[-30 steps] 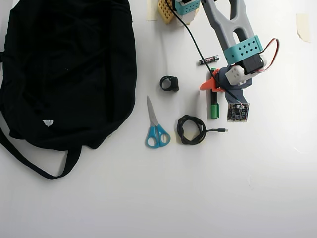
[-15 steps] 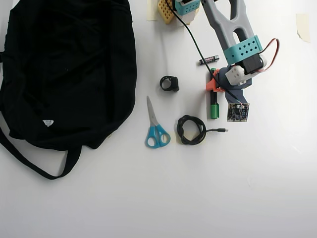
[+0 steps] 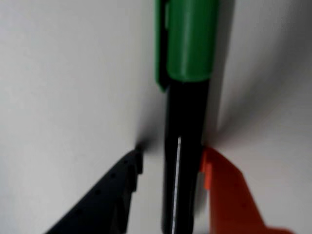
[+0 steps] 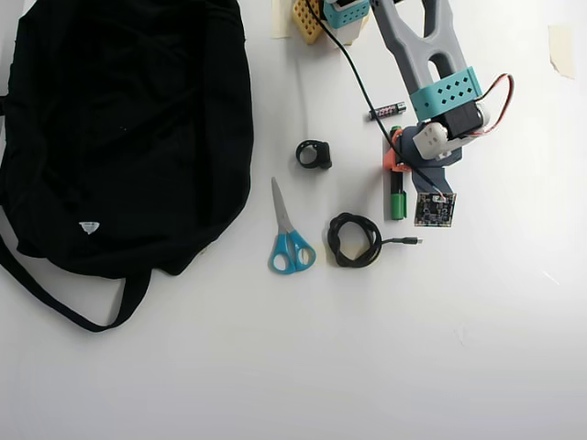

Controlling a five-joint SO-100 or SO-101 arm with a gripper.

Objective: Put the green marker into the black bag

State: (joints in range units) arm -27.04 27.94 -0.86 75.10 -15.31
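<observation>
White tabletop (image 4: 495,348), even bright light, tape bits (image 4: 561,48) at edges

The arm (image 4: 424,41) was grey with perforated teal bands and a white motor block. Its gripper (image 3: 168,168) had one black finger and one orange finger. Black and red cables ran along it to a small bare circuit board (image 4: 431,210).

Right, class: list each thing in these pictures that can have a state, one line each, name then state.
green marker: capped, lying flat on the table, between the jaws.
gripper: nearly closed around the marker's black barrel; contact unclear.
black bag: lying flat at the overhead view's left, marker not in it.
scissors: closed.
cable: coiled, plug end loose.
battery: lying flat beside the arm.
</observation>
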